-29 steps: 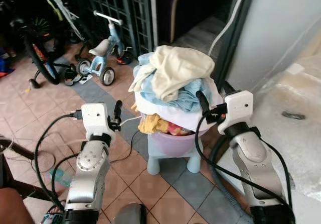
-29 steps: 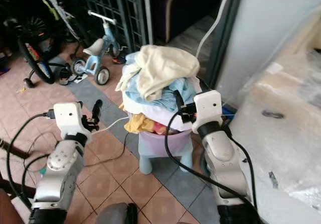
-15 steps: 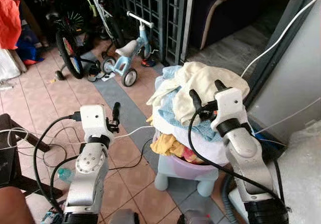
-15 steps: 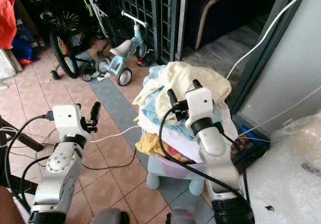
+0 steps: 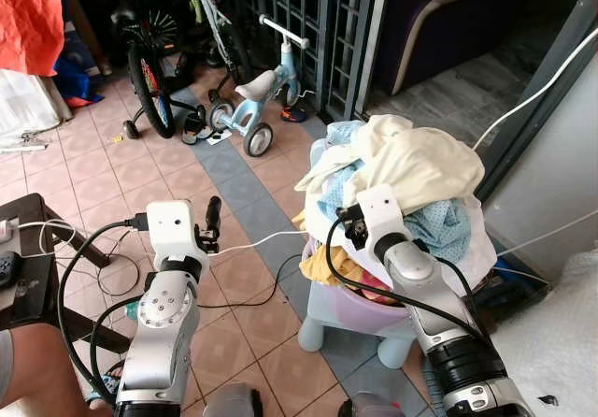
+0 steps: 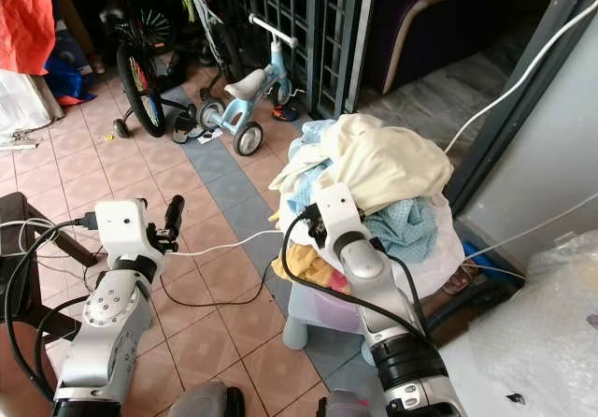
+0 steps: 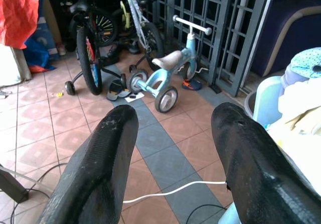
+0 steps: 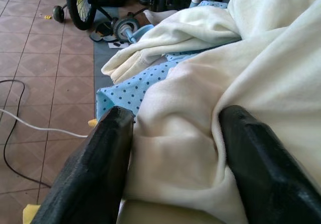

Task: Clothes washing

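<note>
Cream garment point(image 8: 200, 133) bunched between my right claw's point(image 8: 173, 148) spread fingers, atop the laundry pile in the lavender basket point(image 5: 350, 305). Step: grabbing first piece. Next: pinch, lift clear. Left claw point(image 7: 173, 148) spread, idle, well aside.

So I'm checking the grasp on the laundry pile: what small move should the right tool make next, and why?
Probably close the right tool: its open fingers straddle a fold of the cream fleece cloth atop the lilac plastic laundry basket, so pinching should secure it. The left tool hangs open over the floor.
</note>
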Available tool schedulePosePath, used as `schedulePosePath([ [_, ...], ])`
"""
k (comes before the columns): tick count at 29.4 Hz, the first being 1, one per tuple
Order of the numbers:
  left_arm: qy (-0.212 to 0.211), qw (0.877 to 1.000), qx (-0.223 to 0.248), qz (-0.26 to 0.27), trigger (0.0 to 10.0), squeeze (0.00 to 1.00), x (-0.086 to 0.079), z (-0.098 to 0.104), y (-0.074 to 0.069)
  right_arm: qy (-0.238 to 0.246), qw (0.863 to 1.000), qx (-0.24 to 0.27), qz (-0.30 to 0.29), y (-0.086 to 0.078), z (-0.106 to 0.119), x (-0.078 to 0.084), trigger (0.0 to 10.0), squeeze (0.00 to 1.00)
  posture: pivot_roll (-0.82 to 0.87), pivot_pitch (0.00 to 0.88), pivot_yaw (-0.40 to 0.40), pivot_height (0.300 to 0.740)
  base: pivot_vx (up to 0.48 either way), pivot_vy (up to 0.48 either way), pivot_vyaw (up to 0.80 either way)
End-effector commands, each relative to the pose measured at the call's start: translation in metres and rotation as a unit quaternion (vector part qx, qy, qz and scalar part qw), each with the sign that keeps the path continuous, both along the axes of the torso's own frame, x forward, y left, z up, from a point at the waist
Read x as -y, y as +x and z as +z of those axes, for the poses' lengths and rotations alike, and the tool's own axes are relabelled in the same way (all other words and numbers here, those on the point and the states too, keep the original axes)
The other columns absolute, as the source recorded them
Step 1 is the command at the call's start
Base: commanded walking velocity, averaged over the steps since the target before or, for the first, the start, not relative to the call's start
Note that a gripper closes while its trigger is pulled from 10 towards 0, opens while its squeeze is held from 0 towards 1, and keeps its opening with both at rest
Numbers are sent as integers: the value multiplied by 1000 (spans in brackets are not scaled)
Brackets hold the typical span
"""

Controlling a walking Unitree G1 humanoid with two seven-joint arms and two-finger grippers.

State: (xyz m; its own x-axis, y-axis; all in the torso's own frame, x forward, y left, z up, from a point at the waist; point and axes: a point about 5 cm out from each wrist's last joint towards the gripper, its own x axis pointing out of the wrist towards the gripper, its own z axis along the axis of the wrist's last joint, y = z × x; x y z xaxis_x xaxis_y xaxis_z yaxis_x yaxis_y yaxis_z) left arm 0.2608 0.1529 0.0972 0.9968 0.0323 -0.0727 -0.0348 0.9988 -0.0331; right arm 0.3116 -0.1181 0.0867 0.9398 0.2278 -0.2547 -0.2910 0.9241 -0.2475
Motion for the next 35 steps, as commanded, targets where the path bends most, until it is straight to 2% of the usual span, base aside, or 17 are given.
schedulePosePath([
  [1,8,1000,2,3,10000,0,-2,2,-1,3,1000,0,-7,3,0,0,0,0,26,66,25,740,0,0,0],
  [7,8,1000,0,-2,10000,0,1,2,-1,-4,1000,2,-9,0,-4,-1,0,0,18,66,31,740,0,0,0],
  [10,7,1000,-2,-8,10000,0,2,2,0,-56,998,16,-8,-1,-5,3,0,0,14,66,33,740,0,0,0],
  [11,-15,999,-11,-40,10000,0,7,0,0,-91,995,27,-7,-1,-4,7,1804,0,13,67,32,740,0,0,0],
  [14,-30,995,-17,-99,10000,0,18,0,-3,-99,995,19,-11,-3,-7,10,1216,0,8,70,30,740,0,0,0],
  [15,-32,991,-19,-127,10000,0,24,-1,-5,-102,995,15,-13,-4,-9,11,275,0,8,71,30,740,0,0,0],
  [22,-17,987,-24,-156,10000,0,33,-2,-6,-85,996,7,-10,-4,-11,9,0,0,4,82,30,740,0,0,0],
  [25,-18,987,-25,-156,10000,0,33,-2,-6,-64,998,-3,-12,-5,-12,6,0,0,4,79,29,740,0,0,0],
  [26,-18,987,-25,-157,10000,0,33,-2,-6,-46,999,-10,-10,-5,-13,3,0,0,5,79,28,740,0,0,0],
  [27,-17,987,-26,-158,10000,0,33,-2,-6,6,1000,-15,-9,-6,-10,-2,0,0,5,79,29,740,0,0,0],
  [29,-16,987,-26,-159,10000,0,33,-2,-6,41,999,-15,-11,-6,-7,-4,0,0,6,78,28,740,0,0,0],
  [31,-11,986,-27,-163,10000,0,34,-3,-7,131,990,31,-44,0,17,0,0,0,4,78,27,740,0,0,0],
  [32,-8,987,-28,-161,10000,0,34,-3,-7,145,987,52,-48,2,25,2,0,0,4,78,27,740,0,0,0],
  [33,-12,988,-32,-150,10000,0,34,-3,-6,161,980,104,-51,5,46,8,0,0,-1,78,26,740,0,0,0],
  [35,-16,990,-43,-132,10000,0,33,-4,-4,177,974,133,-54,6,60,12,0,0,-1,78,26,740,0,0,0],
])
